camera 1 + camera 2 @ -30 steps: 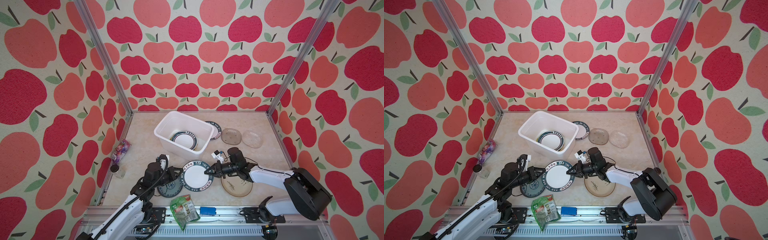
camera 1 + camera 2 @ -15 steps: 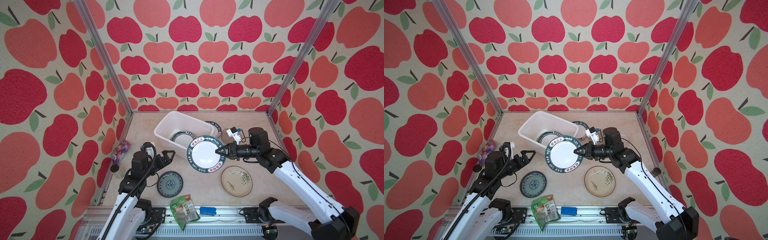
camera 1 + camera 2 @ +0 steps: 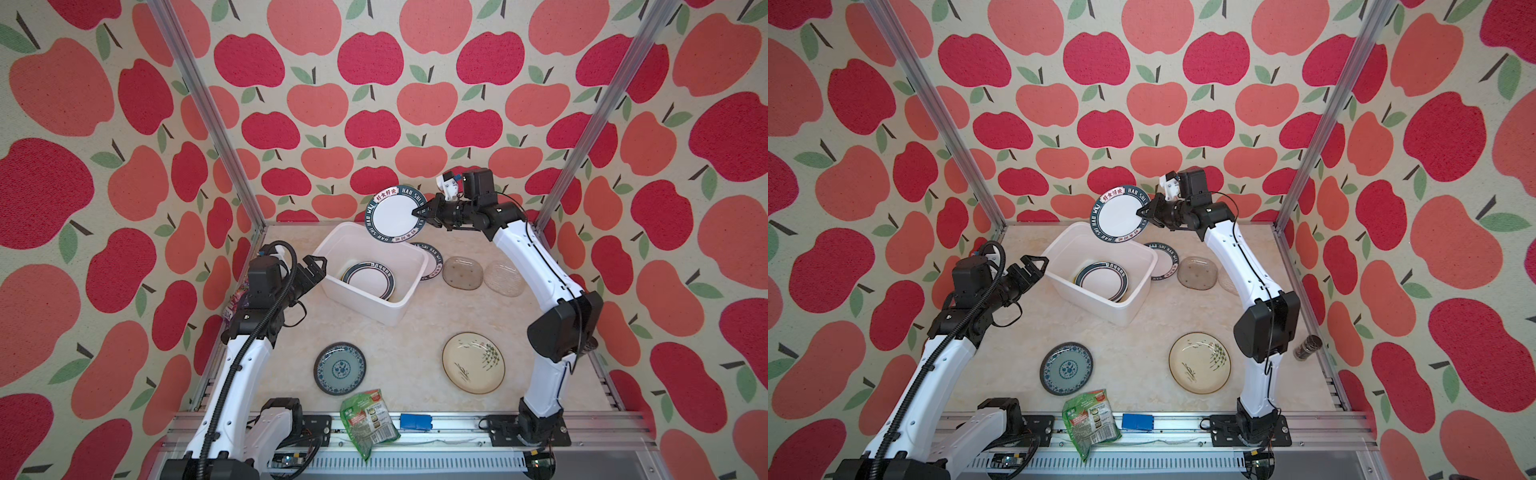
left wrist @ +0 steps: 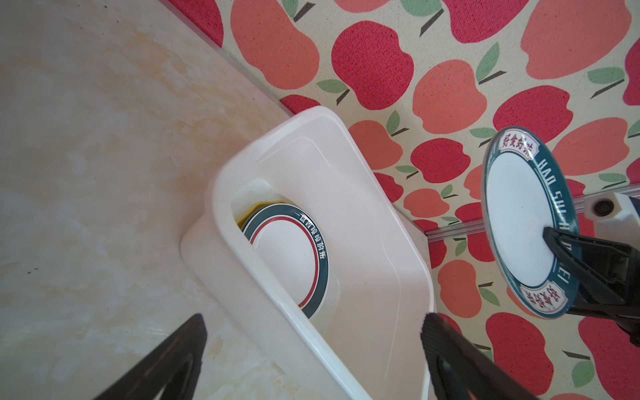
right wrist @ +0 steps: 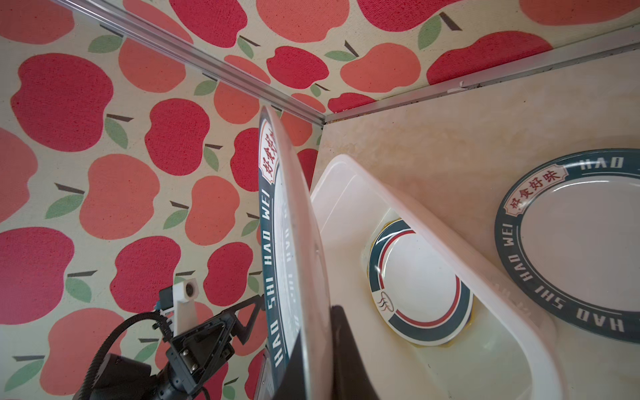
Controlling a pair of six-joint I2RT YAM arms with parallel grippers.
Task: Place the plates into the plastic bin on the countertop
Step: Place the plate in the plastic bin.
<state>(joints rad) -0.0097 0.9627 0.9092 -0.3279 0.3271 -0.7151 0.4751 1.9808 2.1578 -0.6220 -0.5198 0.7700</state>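
The beige countertop (image 3: 415, 332) carries the white plastic bin (image 3: 365, 305), set askew toward the far edge, left of centre. In it lies a white plate with a dark green and red ring (image 3: 369, 279), resting on a yellow plate (image 4: 249, 211) of which only a sliver shows. Above the bin's far end the right gripper (image 3: 419, 212) is clamped on the rim of a white plate lettered HAO SHI WEI (image 3: 395, 214), held clear of the bin and tipped up on edge. The left gripper (image 3: 318, 272) hangs just beside the bin's left end with its fingers spread wide and nothing between them. A second lettered plate (image 3: 432, 262) lies flat, partly tucked behind the bin's right side. Next to it, toward the right edge, are a smoky glass plate (image 3: 462, 272) and a clear glass plate (image 3: 503, 278). Near the front edge a cream plate with a plant sketch (image 3: 473, 362) sits to the right and a blue-green patterned plate (image 3: 340, 368) to the left, well apart. A green snack packet (image 3: 368, 419) overhangs the front rail, beside a small blue block (image 3: 415, 422).
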